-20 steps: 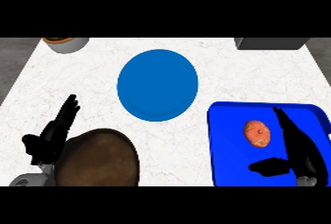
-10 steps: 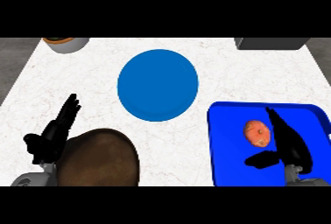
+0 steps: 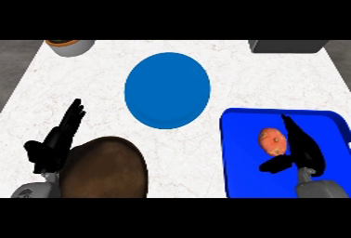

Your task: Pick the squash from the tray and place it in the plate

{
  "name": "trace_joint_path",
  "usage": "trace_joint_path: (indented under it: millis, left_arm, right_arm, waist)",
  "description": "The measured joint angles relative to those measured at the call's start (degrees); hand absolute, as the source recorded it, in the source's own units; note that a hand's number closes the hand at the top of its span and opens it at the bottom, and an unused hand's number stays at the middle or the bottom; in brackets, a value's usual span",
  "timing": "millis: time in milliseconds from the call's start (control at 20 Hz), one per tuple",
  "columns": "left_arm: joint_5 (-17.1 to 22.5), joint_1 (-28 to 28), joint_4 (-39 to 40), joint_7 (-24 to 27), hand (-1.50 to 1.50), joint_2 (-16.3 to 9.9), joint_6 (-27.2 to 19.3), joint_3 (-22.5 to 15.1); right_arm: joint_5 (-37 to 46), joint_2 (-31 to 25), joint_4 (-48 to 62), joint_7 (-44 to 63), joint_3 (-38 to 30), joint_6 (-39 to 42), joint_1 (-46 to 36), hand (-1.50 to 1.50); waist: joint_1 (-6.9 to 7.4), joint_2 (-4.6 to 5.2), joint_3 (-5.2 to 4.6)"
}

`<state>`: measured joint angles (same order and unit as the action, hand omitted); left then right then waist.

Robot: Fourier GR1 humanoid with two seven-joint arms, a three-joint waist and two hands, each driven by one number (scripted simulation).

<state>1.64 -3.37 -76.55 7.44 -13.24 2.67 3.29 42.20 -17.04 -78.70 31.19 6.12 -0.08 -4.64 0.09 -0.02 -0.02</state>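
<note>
Squash [image 3: 271, 141], a small orange lumpy thing, lay in the bright blue rectangular tray [image 3: 240, 153], touching or just beside the inner edge of the black right hand [image 3: 302, 149]. It sat just to that hand's left, between the straight fingers and the out-turned thumb, which hooked below it without closing. Its long axis ran roughly along the fingers. The right hand was clearly the nearer; the left hand [image 3: 56, 142] rested spread, well apart. The round blue plate [image 3: 167, 90] waited ahead and leftward of the right hand.
</note>
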Motion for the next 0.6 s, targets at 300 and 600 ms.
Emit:
trace_joint_path:
  millis: [300,600]
  left_arm:
    - [-0.8,-1.0,0.6,-0.3,0.0,0.4,0.2,0.5]
    - [-1.0,0.3,-0.5,-0.4,0.0,1.0,0.8,0.8]
  right_arm:
    - [-0.8,-0.3,6.5,-9.1,-1.4,0.4,-2.3,1.5]
    - [1.6,0.9,7.0,-11.6,-1.2,-1.7,-2.5,1.5]
  waist:
    - [-0.01,-0.36,-0.48]
    - [-0.17,-0.58,-0.84]
